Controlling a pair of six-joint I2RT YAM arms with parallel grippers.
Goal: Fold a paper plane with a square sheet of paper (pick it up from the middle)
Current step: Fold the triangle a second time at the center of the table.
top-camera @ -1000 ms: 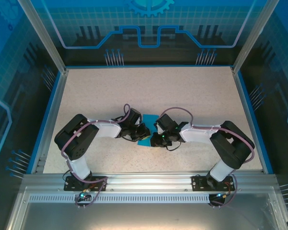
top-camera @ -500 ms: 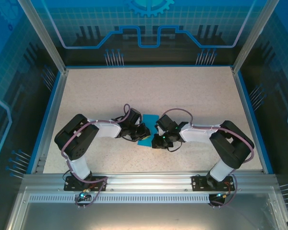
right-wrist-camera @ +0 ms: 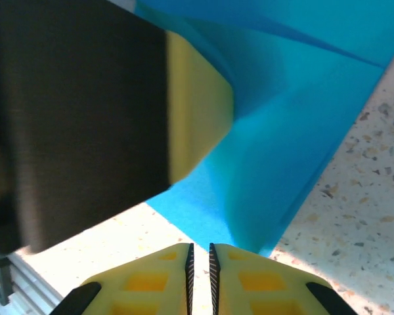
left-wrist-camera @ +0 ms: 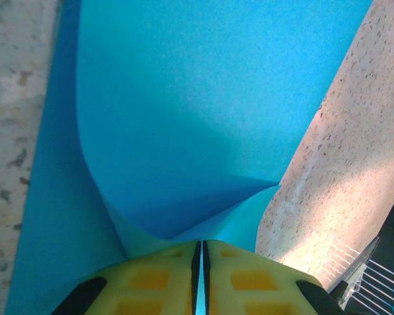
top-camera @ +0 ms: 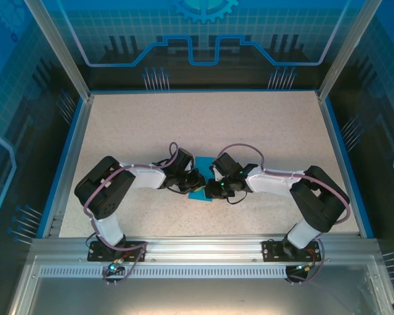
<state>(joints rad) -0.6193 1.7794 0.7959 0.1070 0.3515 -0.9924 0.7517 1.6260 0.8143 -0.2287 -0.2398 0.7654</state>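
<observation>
**Midway along the table's (top-camera: 269, 131) near half: folding barely begun**

From above, my left gripper (top-camera: 195, 178) and right gripper (top-camera: 214, 188) meet over the square sheet of paper (top-camera: 199, 193).

Left wrist: fingers (left-wrist-camera: 151, 279) clenched on its curled-up edge.

Right wrist: fingers (right-wrist-camera: 262, 282) slightly apart near a corner, and whether they hold paper I cannot tell. I make out no firm crease, so I judge most of the folding is left.

The table (top-camera: 262, 125) has a light, speckled top with a blue rim (top-camera: 69, 154) around it. Shiny metal posts (top-camera: 56, 46) stand at its far corners. Behind is a dark wall (top-camera: 118, 72) with blue lines and a gear picture (top-camera: 203, 8). A silver rail (top-camera: 197, 248) runs along the near edge.
</observation>
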